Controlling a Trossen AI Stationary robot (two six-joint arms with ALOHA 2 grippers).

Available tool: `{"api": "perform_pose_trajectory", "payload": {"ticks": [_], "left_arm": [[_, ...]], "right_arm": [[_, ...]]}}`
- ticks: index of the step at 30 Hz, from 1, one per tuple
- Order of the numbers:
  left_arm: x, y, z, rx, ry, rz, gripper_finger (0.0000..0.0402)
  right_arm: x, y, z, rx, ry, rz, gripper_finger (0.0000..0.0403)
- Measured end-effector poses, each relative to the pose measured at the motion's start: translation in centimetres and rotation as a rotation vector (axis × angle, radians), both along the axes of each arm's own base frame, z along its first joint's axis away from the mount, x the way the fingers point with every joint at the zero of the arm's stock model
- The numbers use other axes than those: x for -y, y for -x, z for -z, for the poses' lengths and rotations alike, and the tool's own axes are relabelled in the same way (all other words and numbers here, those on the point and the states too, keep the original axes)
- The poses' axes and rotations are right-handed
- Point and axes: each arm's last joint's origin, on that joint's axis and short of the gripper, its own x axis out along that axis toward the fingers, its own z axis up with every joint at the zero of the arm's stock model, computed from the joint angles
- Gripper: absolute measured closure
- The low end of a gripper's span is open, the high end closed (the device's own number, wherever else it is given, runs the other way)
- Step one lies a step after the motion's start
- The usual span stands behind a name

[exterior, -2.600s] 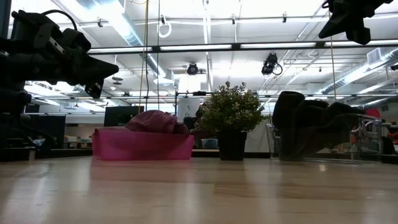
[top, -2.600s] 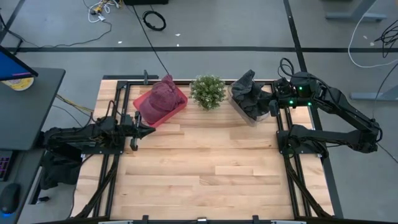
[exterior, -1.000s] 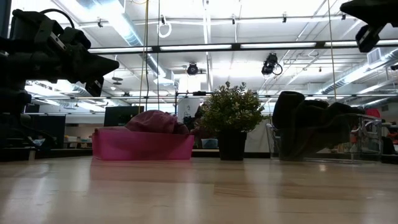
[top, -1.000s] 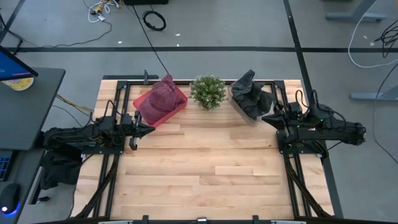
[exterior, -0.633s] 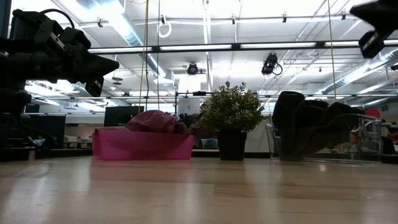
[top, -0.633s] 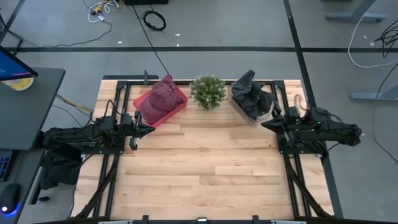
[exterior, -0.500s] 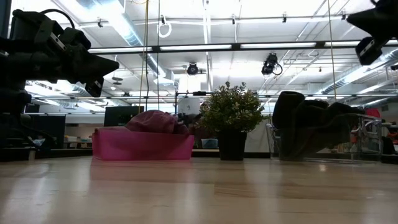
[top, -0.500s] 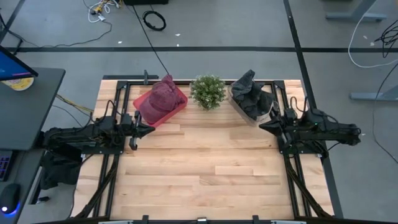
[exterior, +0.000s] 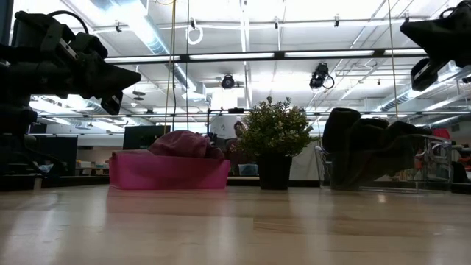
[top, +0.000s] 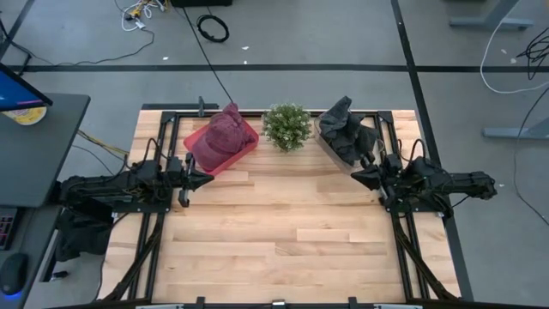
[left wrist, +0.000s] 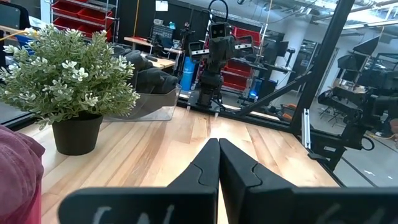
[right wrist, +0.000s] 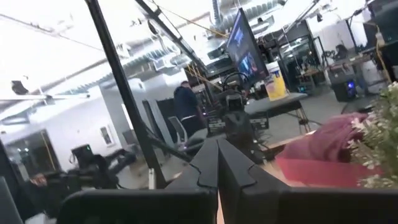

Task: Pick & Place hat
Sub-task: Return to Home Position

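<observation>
1. Your left gripper (top: 206, 178) hangs well above the left side of the worktop (top: 283, 245), just in front of the red bin (top: 251, 140), and points toward the middle. In its wrist view the fingers (left wrist: 202, 168) are pressed together along their whole length, with nothing between them.
2. Your right gripper (top: 355, 176) hangs over the worktop's right side, just in front of the transparent bin (exterior: 436, 163), and points inward toward the left arm. Its fingers (right wrist: 205, 163) are likewise closed tight and carry nothing.
3. Both arms lie folded along the worktop's side rails. In the low view each gripper is well above the wood.
4. The red cap (top: 219, 137) lies in the red bin at the back left of the worktop. Its crown rises above the bin's rim.
5. The black caps (top: 343, 130) sit in a dark heap in the transparent bin at the back right. The heap stands higher than the bin's clear wall, and you cannot tell from it where one cap ends and the next begins.
6. A small potted plant (top: 286, 126) stands upright between the two bins on the back edge.
7. In the right wrist view, a person (right wrist: 185, 106) in a dark top stands in the room beyond the worktop, near a lit monitor (right wrist: 245, 48).
</observation>
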Motion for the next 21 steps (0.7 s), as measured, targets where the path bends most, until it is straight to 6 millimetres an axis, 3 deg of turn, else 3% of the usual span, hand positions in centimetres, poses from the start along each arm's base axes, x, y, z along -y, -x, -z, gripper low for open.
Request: {"api": "perform_pose_trajectory", "payload": {"ticks": [3,9,16,21], "left_arm": [[0.0,0.0,0.0,0.0,0.001,0.0,0.0396],[0.0,0.0,0.0,0.001,0.0,0.0,0.0396],[0.0,0.0,0.0,0.0,0.001,0.0,0.0396],[0.0,0.0,0.0,0.001,0.001,0.0,0.0396]], "right_arm": [[0.0,-0.1,0.2,-0.027,0.03,0.009,0.0403],[-0.1,-0.5,2.7,-0.279,0.082,-0.02,0.0403],[-0.2,-0.6,2.7,-0.284,0.132,-0.02,0.0402],[-0.2,-0.7,2.8,-0.303,0.055,-0.032,0.0388]]}}
